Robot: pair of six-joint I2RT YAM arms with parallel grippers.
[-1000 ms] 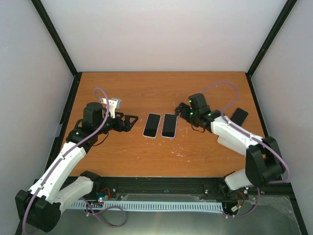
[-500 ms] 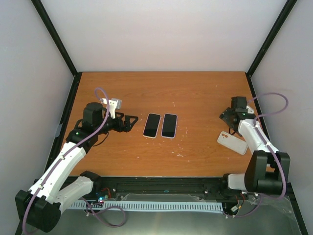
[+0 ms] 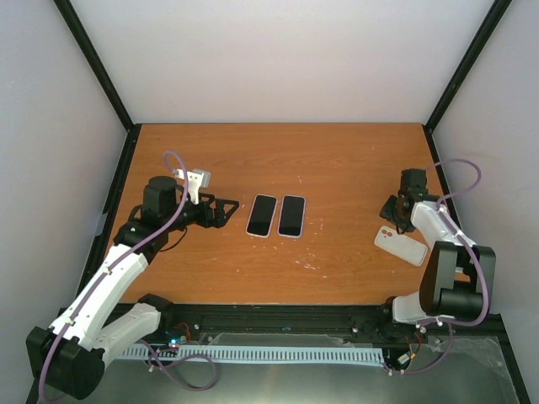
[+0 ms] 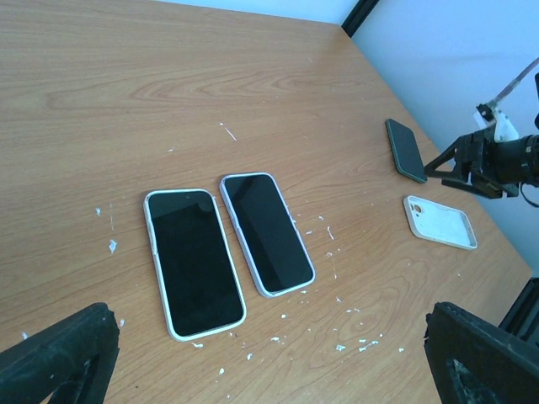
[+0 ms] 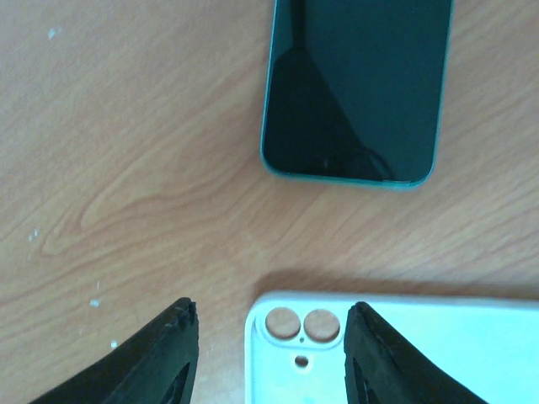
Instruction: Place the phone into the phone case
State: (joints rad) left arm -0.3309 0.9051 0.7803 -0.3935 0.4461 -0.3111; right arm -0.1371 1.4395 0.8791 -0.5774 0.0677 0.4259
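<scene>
- My right fingers (image 5: 168,353) are hovering apart, empty, over a corner of the case (image 5: 404,345).
- The phone (image 5: 358,84) is lying just ahead on the surface (image 5: 126,168), long axis pointing away from me.
- My left fingers (image 4: 59,353) are gaping wide, well away.

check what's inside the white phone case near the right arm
Nothing: the white case is empty, its pale inner floor bare, with wood showing through the camera holes. The dark teal phone lies apart beside it. Nothing covers the inside.
</scene>
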